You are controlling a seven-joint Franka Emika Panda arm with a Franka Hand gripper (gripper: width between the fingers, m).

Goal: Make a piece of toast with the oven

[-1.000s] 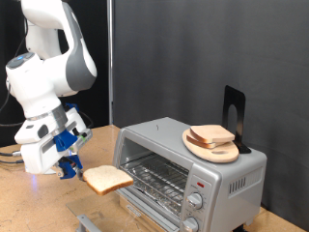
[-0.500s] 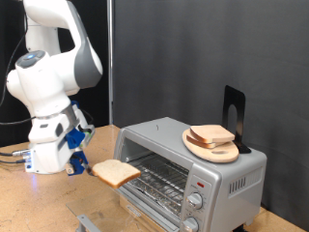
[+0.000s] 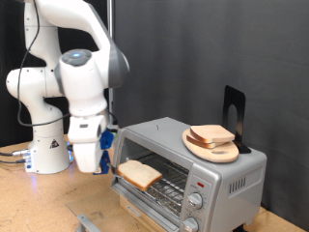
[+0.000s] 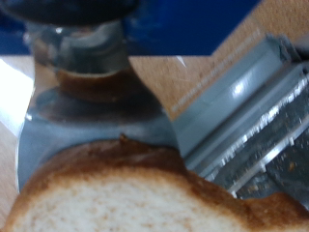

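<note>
In the exterior view my gripper [image 3: 112, 166] is shut on a metal spatula carrying the piece of toast [image 3: 141, 174], a pale slice with a tan crust held flat. The slice hangs at the open mouth of the oven [image 3: 193, 162], over its wire rack [image 3: 166, 181]. The oven is a silver-grey box with two round knobs [image 3: 192, 212] and a small red light [image 3: 199, 184]. In the wrist view the piece of toast [image 4: 106, 193] fills the near field, blurred, with the oven's grey frame [image 4: 241, 97] beside it. The grey metal spatula shows above the toast in the wrist view.
On top of the oven rests a round wooden plate [image 3: 198, 148] carrying more bread slices [image 3: 210, 135], with a black stand [image 3: 235, 112] behind it. The oven stands on a wooden table [image 3: 34, 203]. A dark curtain forms the backdrop.
The arm has swung toward the exterior view's right, carrying the toast from beside the oven to its open front, over the rack.
</note>
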